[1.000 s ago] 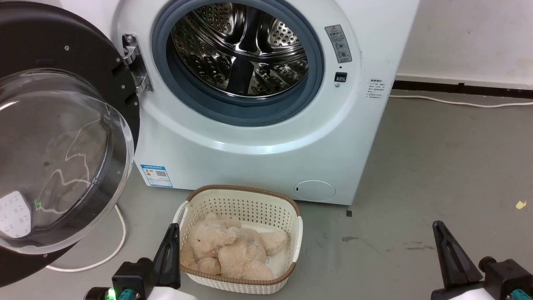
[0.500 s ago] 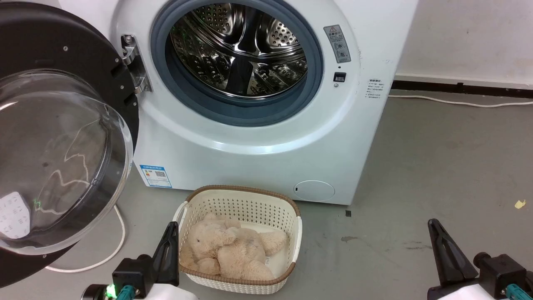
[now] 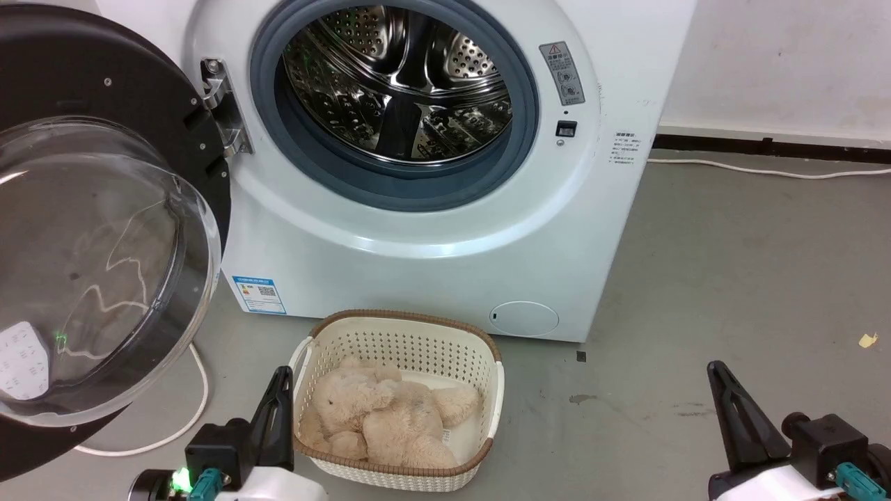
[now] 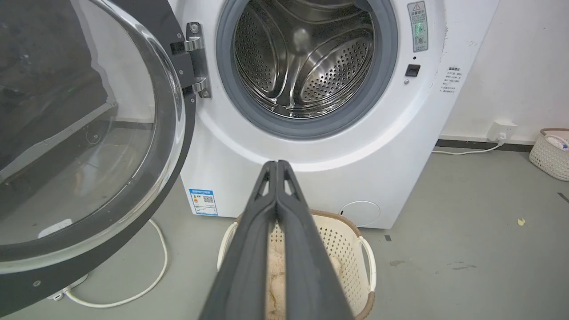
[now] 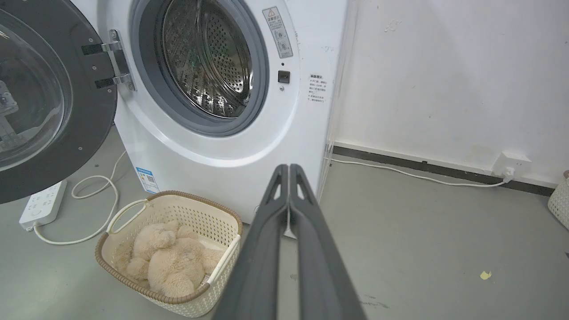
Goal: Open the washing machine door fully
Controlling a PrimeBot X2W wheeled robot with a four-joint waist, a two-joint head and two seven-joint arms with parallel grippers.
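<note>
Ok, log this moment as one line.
door open wide | drum empty | left gripper shut, free | right gripper shut, free | basket holds plush

the washing machine door [image 3: 104, 264] is cut off by the left edge.

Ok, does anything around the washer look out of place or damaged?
Nothing looks damaged or askew. Only a small yellow scrap and a dark stain mark the floor to the right of the basket.

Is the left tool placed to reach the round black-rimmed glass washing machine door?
Likely yes: the shut left tool sits beside the open door, bare grey floor between them; the cream perforated basket lies on its other side.
</note>
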